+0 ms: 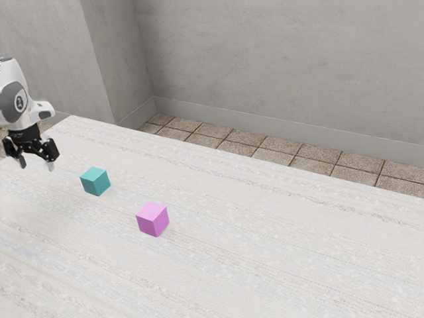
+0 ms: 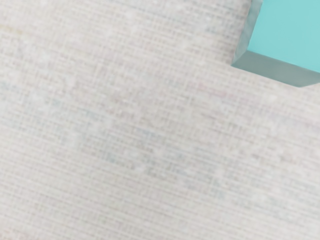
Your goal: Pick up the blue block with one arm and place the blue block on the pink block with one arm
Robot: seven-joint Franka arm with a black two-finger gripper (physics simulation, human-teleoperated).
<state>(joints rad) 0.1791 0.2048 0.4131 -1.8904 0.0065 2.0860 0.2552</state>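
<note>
The blue block (image 1: 95,181), teal in shade, sits flat and untouched on the counter (image 1: 265,252). The pink block (image 1: 152,218) is near it, toward the exterior view's right, with bare counter between the two. In the wrist view one corner of the blue block (image 2: 287,30) shows off to the side, and plain counter (image 2: 125,140) lies under the hand, so the hand is not yet over the block.

That offset looks like the main risk. If the hand comes down without first centring, a fingertip could land on the block's top or shove it sideways, possibly toward the pink block. The block also appears turned against the counter's grain. Jaws that are not squared to two opposite faces could close on edges and twist the block or let it slip out. Later, the pink block seems to be about the same size, so there is little margin. A placement off centre would likely tip the blue block off or nudge the pink one.

The arm (image 1: 14,99) enters at the exterior view's left edge with its wrist pointing down. The jaws stand apart and empty, above the counter, beside the blue block and clear of it.
</note>
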